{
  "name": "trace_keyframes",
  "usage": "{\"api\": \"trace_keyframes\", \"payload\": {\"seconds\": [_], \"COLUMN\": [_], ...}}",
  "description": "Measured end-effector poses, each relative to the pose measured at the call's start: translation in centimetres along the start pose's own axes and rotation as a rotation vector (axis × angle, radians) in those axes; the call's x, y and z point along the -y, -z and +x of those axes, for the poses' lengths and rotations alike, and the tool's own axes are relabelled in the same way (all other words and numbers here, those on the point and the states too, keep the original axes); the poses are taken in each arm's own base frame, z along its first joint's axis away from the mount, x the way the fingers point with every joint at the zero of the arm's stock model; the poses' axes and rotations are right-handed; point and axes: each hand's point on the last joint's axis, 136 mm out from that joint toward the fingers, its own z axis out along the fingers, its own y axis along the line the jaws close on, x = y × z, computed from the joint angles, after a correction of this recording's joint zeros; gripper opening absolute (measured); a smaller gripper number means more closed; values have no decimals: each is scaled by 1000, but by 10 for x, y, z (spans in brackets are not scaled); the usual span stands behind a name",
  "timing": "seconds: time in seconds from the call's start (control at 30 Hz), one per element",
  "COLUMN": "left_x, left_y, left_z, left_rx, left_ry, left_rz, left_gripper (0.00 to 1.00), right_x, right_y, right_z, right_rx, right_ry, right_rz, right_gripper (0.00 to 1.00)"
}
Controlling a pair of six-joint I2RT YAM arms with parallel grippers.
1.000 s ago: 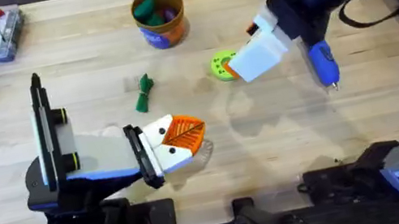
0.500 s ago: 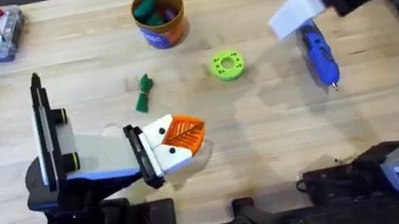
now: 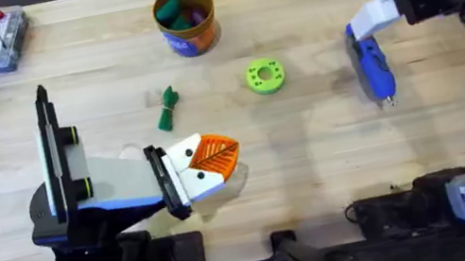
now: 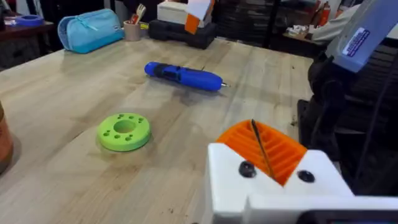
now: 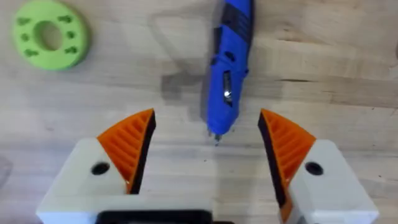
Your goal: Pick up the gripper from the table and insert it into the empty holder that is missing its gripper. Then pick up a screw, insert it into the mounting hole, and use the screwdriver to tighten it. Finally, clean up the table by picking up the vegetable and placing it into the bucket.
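**Right end effector above the screwdriver**

Left end effector (image 3: pixel 218 157): pads together, empty, low over the tabletop (image 3: pixel 315 164). Vegetable (image 3: pixel 168 108) lies below the bucket (image 3: pixel 185 21); green disc (image 3: pixel 265 76) to its right. Screwdriver (image 3: pixel 373 67) lies flat. Right end effector (image 5: pixel 208 146): wide open, empty, straddling the screwdriver's end.

Bare wood is seen all around the screwdriver (image 3: pixel 372 69) at the right of the overhead frame. The green disc (image 3: pixel 265 76) lies well apart at centre. The right gripper (image 5: pixel 208 155) is spread wide, with nothing lodged between its pads (image 5: pixel 132 142) and the tool's body.
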Motion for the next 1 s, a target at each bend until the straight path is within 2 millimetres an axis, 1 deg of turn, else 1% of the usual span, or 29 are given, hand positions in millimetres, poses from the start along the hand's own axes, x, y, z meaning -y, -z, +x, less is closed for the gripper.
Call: {"api": "trace_keyframes", "payload": {"seconds": [0.07,0.1,0.2,0.27,0.37,0.5,0.73,0.83,1.0], "left_x": [0,0,0,0,0,0,0,0,0], "left_y": [0,0,0,0,0,0,0,0,0], "left_z": [0,0,0,0,0,0,0,0,0], "left_rx": [0,0,0,0,0,0,0,0,0], "left_ry": [0,0,0,0,0,0,0,0,0], "left_rz": [0,0,0,0,0,0,0,0,0], "left_gripper": [11,11,11,11,11,11,11,11,11], "right_x": [14,38,44,46,46,44,36,36,35], "right_y": [-10,-37,-61,-75,-90,-106,-144,-157,-173], "right_z": [0,3,-6,-13,-16,-17,-17,-19,-15], "right_rx": [-4,-68,-86,-86,-101,-128,-173,-180,-209], "right_ry": [-31,-46,-26,-15,-1,9,15,27,37], "right_rz": [17,41,45,44,41,27,-25,-32,-40], "right_gripper": [974,974,974,974,974,974,974,974,974]}}
